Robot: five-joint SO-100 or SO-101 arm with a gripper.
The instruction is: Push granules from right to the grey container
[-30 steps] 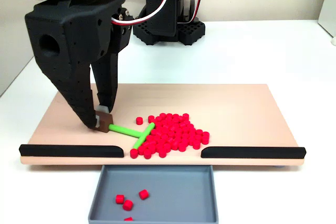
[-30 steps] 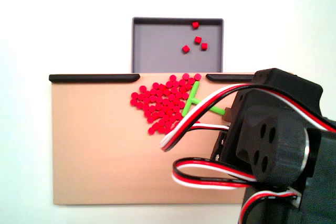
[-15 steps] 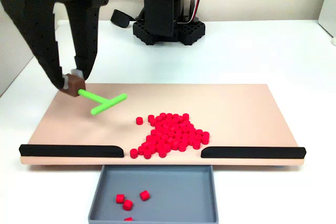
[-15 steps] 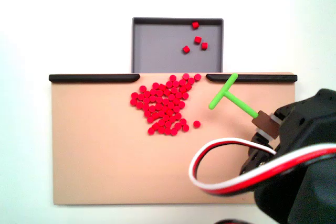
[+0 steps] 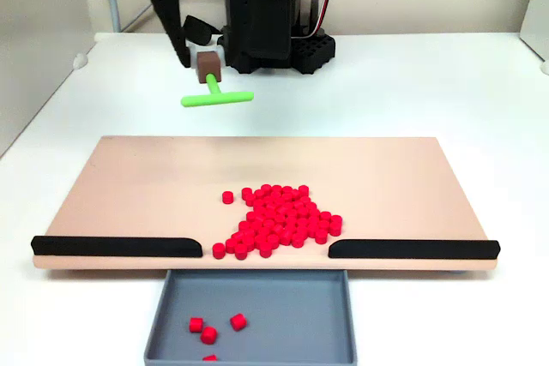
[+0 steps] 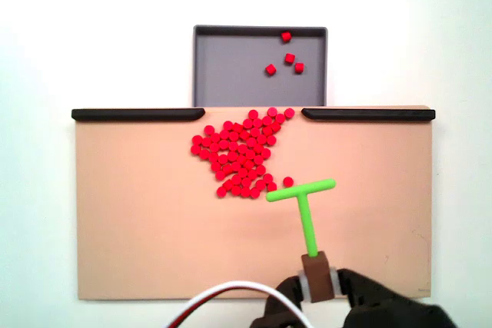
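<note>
the gripper [image 6: 318, 288] is seen at the bottom edge of a fixed view, with its fingers pinched on a small brown block [image 6: 315, 267], from which the green t-shaped stick [image 6: 304, 207] reaches forward. in the other fixed view the stick [image 5: 215, 96] is held up in the air, behind the far edge of the beige board [image 5: 129, 177], with its crossbar level.

the granules [image 5: 279, 220] lie in one loose heap on the board, just before the gap between the two black strips [image 5: 116, 246]; one pellet [image 6: 288, 181] lies a little apart, near the crossbar. a few more are already in the grey container [image 5: 292, 315], which sits just under the gap.

the granules are judged to be light, hard and easy to roll, so they are probably scattered by a fast stroke. they are not to be gripped; the crossbar is better placed flat behind the heap and pushed slowly towards the gap.

the board looks smooth and level. it rests on a white table [image 5: 412, 83], and the arm's black base [image 5: 266, 40] stands behind it.
</note>
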